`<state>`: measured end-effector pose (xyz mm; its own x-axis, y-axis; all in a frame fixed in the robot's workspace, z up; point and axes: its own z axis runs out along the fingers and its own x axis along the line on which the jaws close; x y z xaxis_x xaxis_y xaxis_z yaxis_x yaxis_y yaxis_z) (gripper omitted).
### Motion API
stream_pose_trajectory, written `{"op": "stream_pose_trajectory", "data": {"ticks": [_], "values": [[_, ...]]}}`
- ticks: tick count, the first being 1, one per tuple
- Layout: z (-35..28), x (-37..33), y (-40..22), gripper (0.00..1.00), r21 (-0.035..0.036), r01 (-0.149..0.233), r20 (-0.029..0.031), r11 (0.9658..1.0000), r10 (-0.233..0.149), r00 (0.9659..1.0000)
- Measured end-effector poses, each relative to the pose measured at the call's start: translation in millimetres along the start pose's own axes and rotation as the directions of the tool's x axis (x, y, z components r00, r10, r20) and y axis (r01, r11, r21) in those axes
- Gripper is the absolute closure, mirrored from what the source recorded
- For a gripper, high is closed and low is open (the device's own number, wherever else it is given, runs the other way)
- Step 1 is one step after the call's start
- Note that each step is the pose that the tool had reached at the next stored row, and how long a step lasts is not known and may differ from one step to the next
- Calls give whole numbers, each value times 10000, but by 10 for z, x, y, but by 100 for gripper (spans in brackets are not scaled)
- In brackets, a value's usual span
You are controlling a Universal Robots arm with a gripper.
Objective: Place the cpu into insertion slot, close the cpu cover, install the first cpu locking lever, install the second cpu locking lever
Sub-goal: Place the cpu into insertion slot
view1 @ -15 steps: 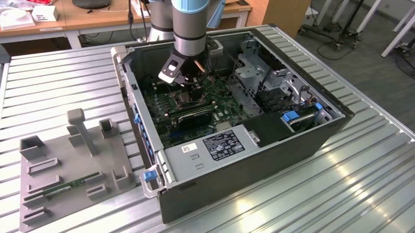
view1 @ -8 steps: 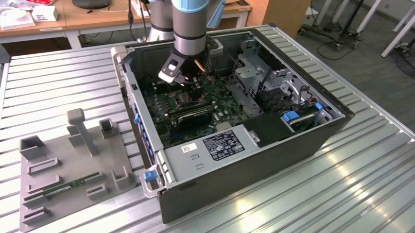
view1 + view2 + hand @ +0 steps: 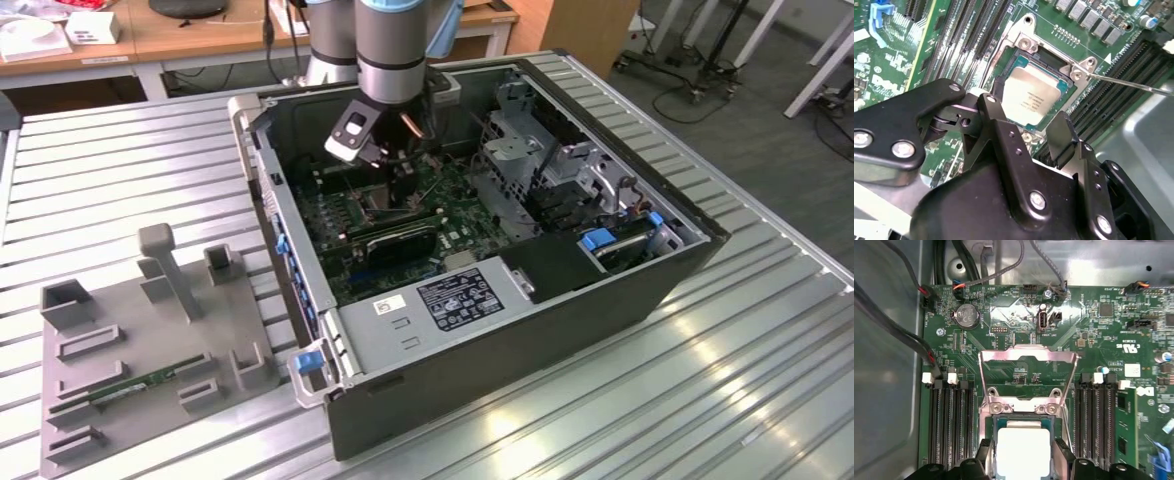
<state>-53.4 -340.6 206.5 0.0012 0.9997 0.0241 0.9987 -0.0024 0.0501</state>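
The gripper [image 3: 1026, 114] hangs low over the slot [image 3: 1021, 42] inside the case [image 3: 561, 320]. Its fingers [image 3: 996, 117] stand apart, one on each side of the cpu [image 3: 1036, 95]. In the second wrist view a dark sliver of socket shows between finger and chip, so they look spread and not clamped.

The cpu [image 3: 1023, 437] lies flat in the slot and seems to be seated. The cover [image 3: 1026, 356] is tipped up on its hinge and still open. A thin lever [image 3: 1126, 82] juts out unlatched past the memory slots [image 3: 1114, 75].

The cpu is probably light, stiff and thin. Its smooth metal face offers little grip, and the contacts under it are likely delicate. The sound hold is on two opposite edges, kept level, with no pressing down or sliding sideways.

The cover looks like springy sheet metal, best pushed on its free edge
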Motion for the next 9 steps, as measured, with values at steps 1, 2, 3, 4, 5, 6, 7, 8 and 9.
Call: {"op": "stream_pose_trajectory", "data": {"ticks": [1,2,3,4,5,6,7,8,9], "values": [[-21,1,1,39,0,0,0,10000,0,10000],[-43,2,2,39,0,-1,0,10000,1,10000],[-62,2,3,39,0,0,0,10000,0,10000],[-78,3,4,39,0,0,0,10000,0,10000],[-92,3,4,39,0,0,0,10000,0,10000],[-103,4,5,39,0,0,-1,10000,0,10000],[-113,4,5,39,0,0,0,10000,0,10000],[-122,5,6,39,0,0,0,10000,0,10000],[-129,5,6,39,0,0,0,10000,0,10000]]}}
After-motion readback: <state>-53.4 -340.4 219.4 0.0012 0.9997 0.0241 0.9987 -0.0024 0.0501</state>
